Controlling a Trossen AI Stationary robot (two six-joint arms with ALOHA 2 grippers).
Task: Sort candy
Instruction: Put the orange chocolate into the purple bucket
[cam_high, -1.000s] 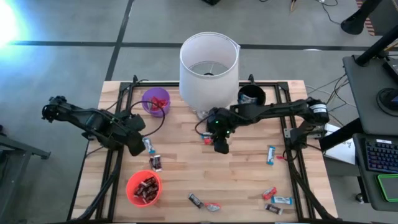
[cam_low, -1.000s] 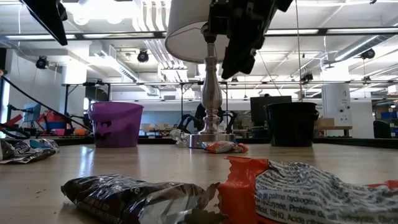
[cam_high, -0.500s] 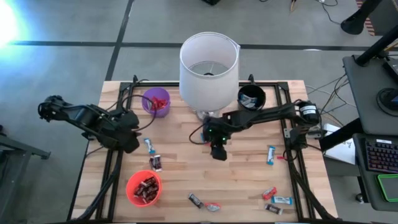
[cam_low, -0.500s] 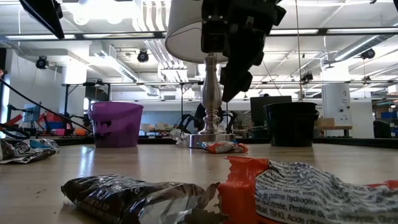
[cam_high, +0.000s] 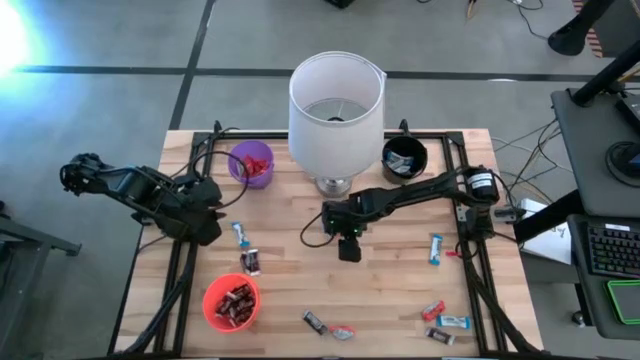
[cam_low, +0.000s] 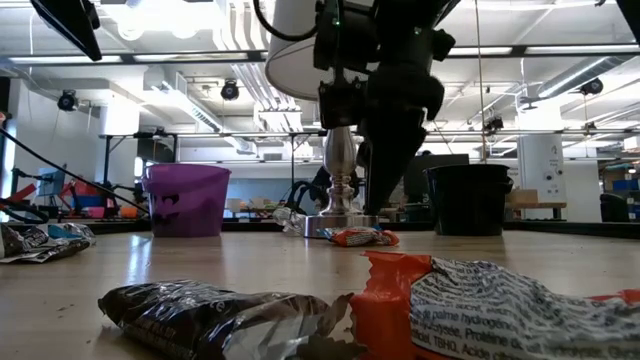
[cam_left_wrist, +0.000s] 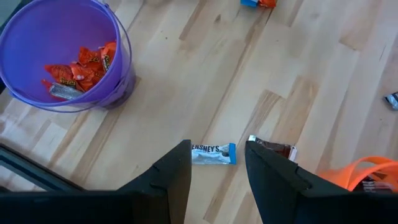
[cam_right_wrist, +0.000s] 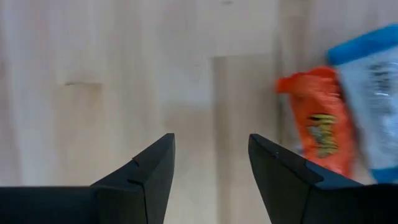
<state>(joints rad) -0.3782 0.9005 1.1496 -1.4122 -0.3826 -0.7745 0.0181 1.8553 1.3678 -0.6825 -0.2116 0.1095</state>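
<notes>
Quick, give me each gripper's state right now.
Left gripper: open, holding nothing, above a blue-and-white candy.
Right gripper: open, holding nothing, over bare table beside an orange candy.

Two dark jointed arms, trailing black cables, each tool with matte black wedge-shaped fingers (cam_right_wrist: 144, 177).

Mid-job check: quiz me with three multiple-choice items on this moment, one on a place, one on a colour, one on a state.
1. Where is the right pincer?
A. over the table's middle, in front of the lamp
B. over the orange cup
C. off the table

2. What colour is the cup holding orange-wrapped candy?
A. black
B. purple
C. green

3. What state is the left pincer in?
A. shut on candy
B. open, empty
C. out of view

Answers: 1 A, high view shows it there; 2 B, left wrist view; 3 B, fingers apart with nothing between.
</notes>
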